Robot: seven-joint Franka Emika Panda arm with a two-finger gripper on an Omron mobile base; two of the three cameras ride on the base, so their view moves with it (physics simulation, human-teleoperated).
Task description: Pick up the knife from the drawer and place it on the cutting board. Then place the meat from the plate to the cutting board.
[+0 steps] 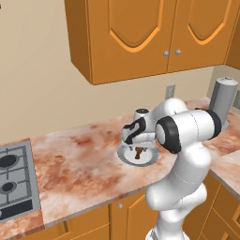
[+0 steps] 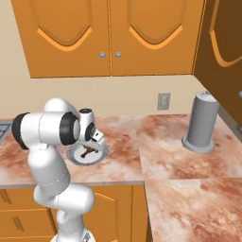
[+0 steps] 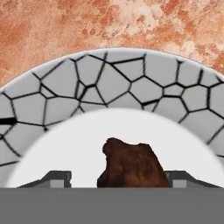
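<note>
The plate (image 1: pixel 123 158) (image 2: pixel 75 159) (image 3: pixel 131 70) lies on the marble counter, its grey rim patterned with dark cracks around a white centre. A dark brown lump of meat (image 1: pixel 138 153) (image 2: pixel 86 152) (image 3: pixel 131 166) rests in the middle of it. My gripper (image 1: pixel 139 148) (image 2: pixel 90 147) (image 3: pixel 118 178) is lowered onto the plate and stands open, one fingertip (image 3: pixel 57 177) well left of the meat and the other close against its right side. The knife, the drawer and the cutting board are out of view.
A stove (image 1: pixel 11 180) sits at the counter's left end. A tall grey cylinder (image 1: pixel 223 101) (image 2: pixel 202 120) stands in the right corner below orange wall cabinets (image 1: pixel 136 33). A wall outlet (image 2: pixel 163 100) is behind. Bare counter stretches left and right of the plate.
</note>
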